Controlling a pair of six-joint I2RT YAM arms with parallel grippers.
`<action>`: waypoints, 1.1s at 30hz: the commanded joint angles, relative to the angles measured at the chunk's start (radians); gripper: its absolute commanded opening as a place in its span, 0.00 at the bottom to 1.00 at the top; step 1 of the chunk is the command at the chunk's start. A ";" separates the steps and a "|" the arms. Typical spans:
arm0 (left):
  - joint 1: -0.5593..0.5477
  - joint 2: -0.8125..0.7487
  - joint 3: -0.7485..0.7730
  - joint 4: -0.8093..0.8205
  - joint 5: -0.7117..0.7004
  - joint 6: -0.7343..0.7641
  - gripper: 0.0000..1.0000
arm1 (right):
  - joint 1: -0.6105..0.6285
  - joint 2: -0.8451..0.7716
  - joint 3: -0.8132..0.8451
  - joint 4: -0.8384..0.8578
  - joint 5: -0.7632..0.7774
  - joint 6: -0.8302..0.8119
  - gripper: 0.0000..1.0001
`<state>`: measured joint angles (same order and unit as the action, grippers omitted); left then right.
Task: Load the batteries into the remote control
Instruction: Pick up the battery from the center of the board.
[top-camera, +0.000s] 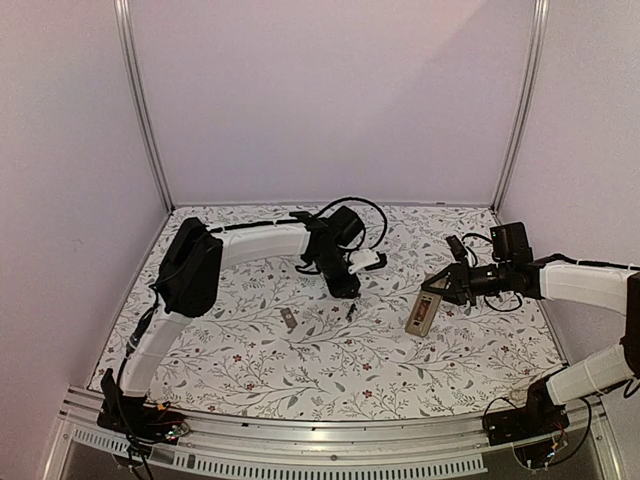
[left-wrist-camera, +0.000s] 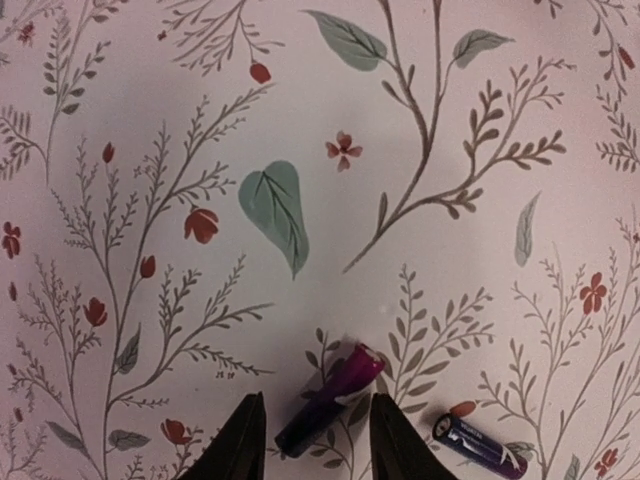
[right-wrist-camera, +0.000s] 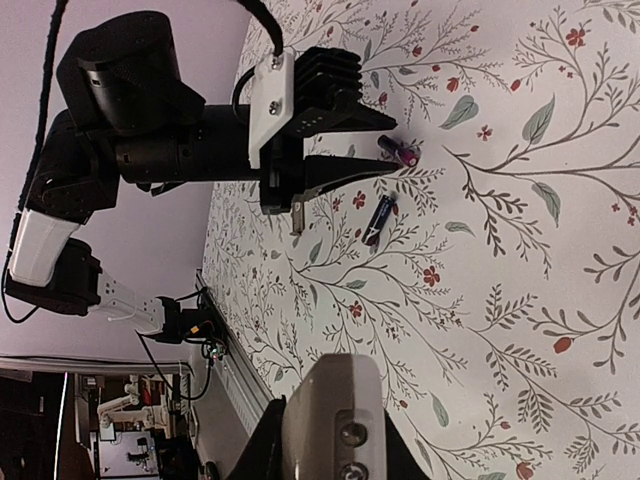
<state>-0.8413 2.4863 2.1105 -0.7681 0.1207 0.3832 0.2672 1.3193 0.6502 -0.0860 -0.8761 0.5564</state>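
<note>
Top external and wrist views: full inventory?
purple battery: 1, purple, mid-table
dark blue battery: 1, dark blue, beside the purple one
remote control: 1, tan-grey, right of centre
cover piece: 1, grey, on the cloth, left of the batteries
cloth: 1, white floral print, covering the table
left arm: 1, white and black, reaching to centre
right arm: 1, white and black, from the right
left tool: 1, black, open astride the purple battery
right tool: 1, black, shut on the remote control
</note>
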 joint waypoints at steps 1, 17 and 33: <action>0.007 0.028 0.025 -0.012 -0.013 0.027 0.33 | -0.008 -0.008 -0.009 -0.006 -0.021 -0.015 0.00; 0.002 0.034 -0.002 -0.026 0.018 0.060 0.11 | -0.014 -0.026 -0.011 -0.009 -0.034 -0.013 0.00; -0.017 0.021 -0.035 -0.032 -0.117 0.035 0.16 | -0.019 -0.030 -0.003 -0.020 -0.028 -0.016 0.00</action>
<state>-0.8478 2.4969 2.1014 -0.7540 0.0769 0.4126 0.2546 1.3045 0.6479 -0.0982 -0.8967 0.5556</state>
